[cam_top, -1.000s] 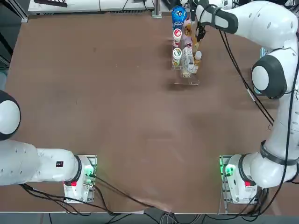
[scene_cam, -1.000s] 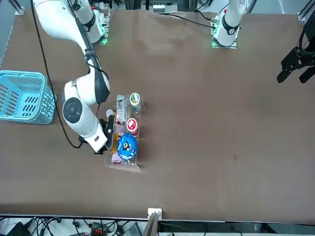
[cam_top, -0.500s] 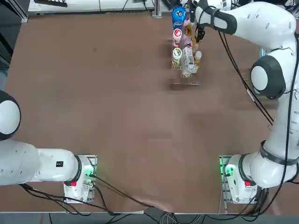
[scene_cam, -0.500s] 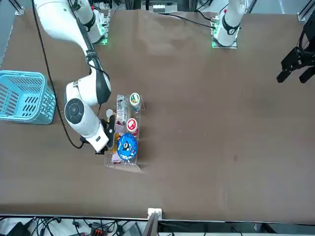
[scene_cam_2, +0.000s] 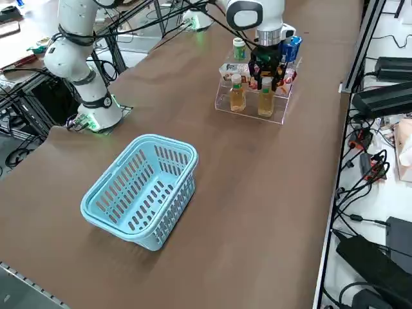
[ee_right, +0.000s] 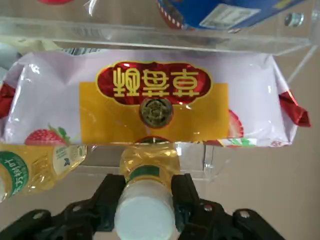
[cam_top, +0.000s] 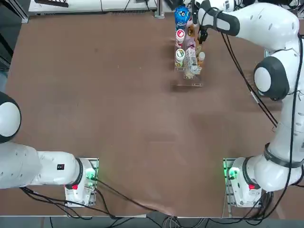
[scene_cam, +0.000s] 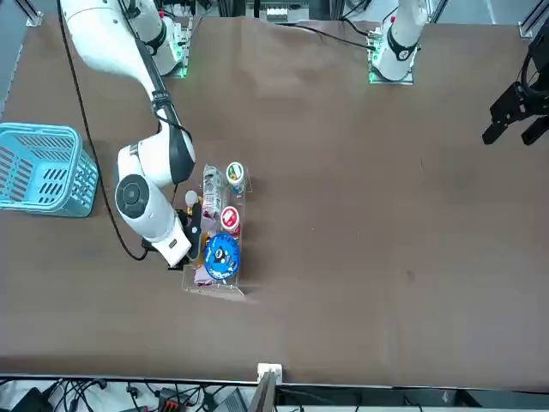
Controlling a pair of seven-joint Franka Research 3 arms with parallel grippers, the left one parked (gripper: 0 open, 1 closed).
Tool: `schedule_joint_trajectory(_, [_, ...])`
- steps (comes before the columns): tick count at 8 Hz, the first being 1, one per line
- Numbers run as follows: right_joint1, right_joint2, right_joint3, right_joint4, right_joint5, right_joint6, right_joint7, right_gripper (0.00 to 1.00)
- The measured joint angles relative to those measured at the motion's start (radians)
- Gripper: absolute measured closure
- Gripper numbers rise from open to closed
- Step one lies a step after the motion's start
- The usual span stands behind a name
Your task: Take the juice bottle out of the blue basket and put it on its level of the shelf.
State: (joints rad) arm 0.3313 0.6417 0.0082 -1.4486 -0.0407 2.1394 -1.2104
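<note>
- Amber liquid shows in the juice bottle [ee_right: 150,162], which stands on the shelf [scene_cam_2: 252,111], on the low level along the long edge facing the robot's right, towards the corner farthest from the arm bases.
- The right gripper [ee_right: 149,178] has that bottle pinched between its two fingers, close under and beside the white cap [ee_right: 145,217].
- Its near-twin bottle [scene_cam_2: 237,98] stands along the same edge, closer to the shelf's robot-side corner; the blue basket [scene_cam_2: 161,222] sits well apart, towards the counter's right-hand edge.
- Filled as it is, the bottle should feel fairly heavy for its slimness, bottom-weighted but narrow-footed, so a sideways tug could topple it.
- The wall is probably smooth and rather slippery; whether plastic or glass, I cannot tell. I'd squeeze only moderately.
- Best hold: neck and cap, one finger each side, bottle upright.
- Placing looks all but done. Next, I'd part the fingers evenly and rise straight, minding the soft, crinkly snack pack [ee_right: 155,100] just beside, which might snag or shift.
</note>
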Motion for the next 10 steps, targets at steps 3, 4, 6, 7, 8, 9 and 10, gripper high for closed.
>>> schedule_joint_trajectory(3, [0.000, -0.003, -0.002, 0.010, 0.000, 0.002, 0.000, 0.00])
schedule_joint_trajectory(4, [0.000, -0.006, -0.005, 0.015, 0.000, 0.001, 0.000, 0.00])
schedule_joint_trajectory(6, [-0.008, -0.015, -0.015, 0.027, 0.002, -0.020, 0.000, 0.00])
schedule_joint_trajectory(7, [-0.016, -0.026, -0.021, 0.037, 0.017, -0.057, 0.001, 0.00])
schedule_joint_trajectory(8, [-0.028, -0.040, -0.027, 0.066, 0.046, -0.115, 0.001, 0.00])
schedule_joint_trajectory(9, [-0.048, -0.056, -0.029, 0.105, 0.083, -0.184, 0.001, 0.00])
schedule_joint_trajectory(10, [-0.069, -0.068, -0.030, 0.141, 0.116, -0.242, 0.001, 0.00])
